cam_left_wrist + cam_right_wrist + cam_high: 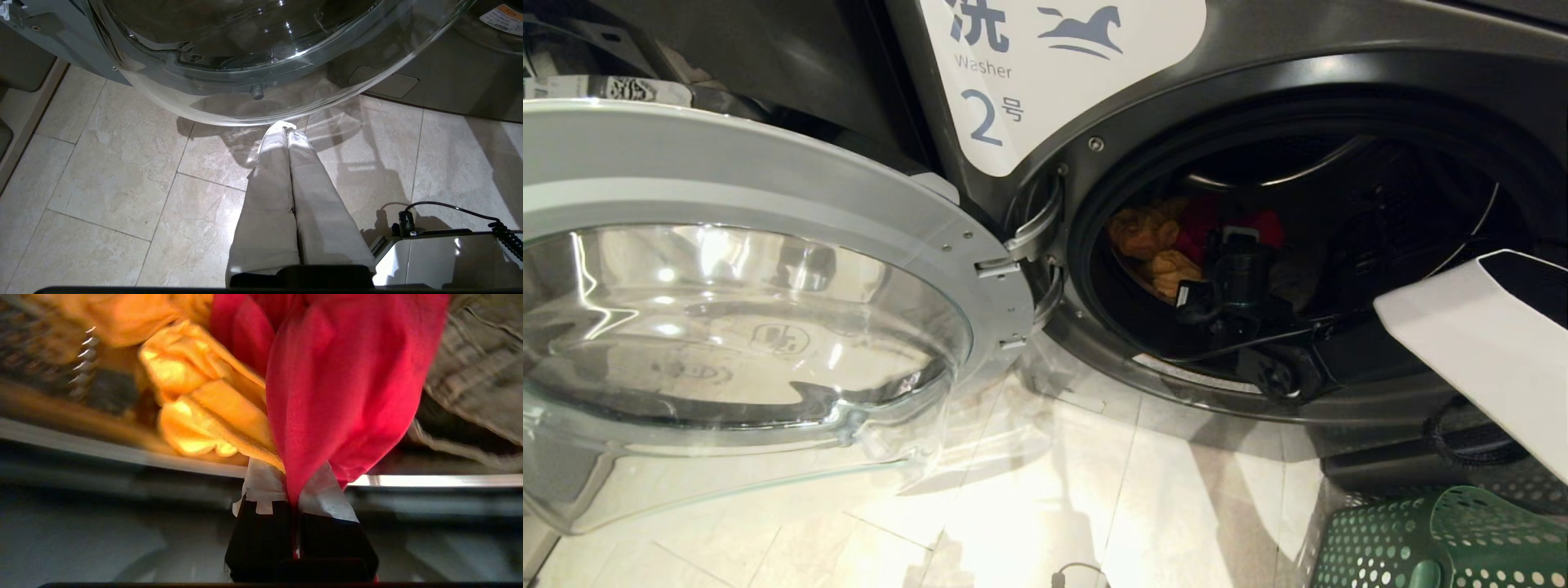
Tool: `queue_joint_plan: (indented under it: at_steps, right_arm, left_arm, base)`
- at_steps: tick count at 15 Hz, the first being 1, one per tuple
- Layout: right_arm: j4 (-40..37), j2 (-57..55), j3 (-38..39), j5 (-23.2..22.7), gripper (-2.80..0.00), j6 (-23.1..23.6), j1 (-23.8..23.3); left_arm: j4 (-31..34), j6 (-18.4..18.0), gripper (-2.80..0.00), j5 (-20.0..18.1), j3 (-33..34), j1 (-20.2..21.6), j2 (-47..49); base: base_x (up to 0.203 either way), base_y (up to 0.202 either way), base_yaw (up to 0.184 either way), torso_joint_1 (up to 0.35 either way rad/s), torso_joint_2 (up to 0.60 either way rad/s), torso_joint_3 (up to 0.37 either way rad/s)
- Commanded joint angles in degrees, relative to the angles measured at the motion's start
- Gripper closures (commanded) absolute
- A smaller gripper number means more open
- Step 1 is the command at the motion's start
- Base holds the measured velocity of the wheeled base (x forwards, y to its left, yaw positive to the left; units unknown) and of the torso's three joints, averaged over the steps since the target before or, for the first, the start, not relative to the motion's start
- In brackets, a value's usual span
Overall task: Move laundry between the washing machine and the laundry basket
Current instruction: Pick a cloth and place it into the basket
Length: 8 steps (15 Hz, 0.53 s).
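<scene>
The right gripper [292,490] is clamped tight on the soft bright red-pink garment [343,384], deep in the drum of the dark grey front-loading washing machine [1258,73]; crumpled mustard yellow cloth [204,412] is bunched just beside it; the left gripper [286,126] is shut, empty, over beige floor tiles [114,171]; the perforated green plastic basket [1421,543] sits below the door opening.

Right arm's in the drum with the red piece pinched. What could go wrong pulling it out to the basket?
1. The right gripper is shut on the red garment with the yellow garment pressed against it; the yellow may drag out and drop on the floor.
2. The hanging cloth could snag on the washing machine's door opening.
3. The laundry basket sits low beside the machine, so a short swing may miss it.
</scene>
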<state>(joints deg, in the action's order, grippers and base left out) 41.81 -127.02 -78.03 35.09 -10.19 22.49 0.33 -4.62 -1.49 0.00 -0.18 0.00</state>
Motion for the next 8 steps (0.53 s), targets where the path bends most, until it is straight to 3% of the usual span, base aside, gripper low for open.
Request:
queue_joint_plan:
  at_steps: [1, 8]
  right_arm:
    - [1.0, 5.4, 5.9, 1.5, 0.00, -0.1, 2.7]
    - [8.7, 16.3, 22.1, 8.5, 0.00, 0.0, 10.6]
  left_arm:
    - [0.0, 0.0, 0.00, 0.0, 0.0, 0.0, 0.0]
    - [0.0, 0.0, 0.00, 0.0, 0.0, 0.0, 0.0]
  base:
    - [0.000, 0.000, 0.000, 0.000, 0.00, 0.000]
    - [0.000, 0.000, 0.000, 0.000, 0.00, 0.000]
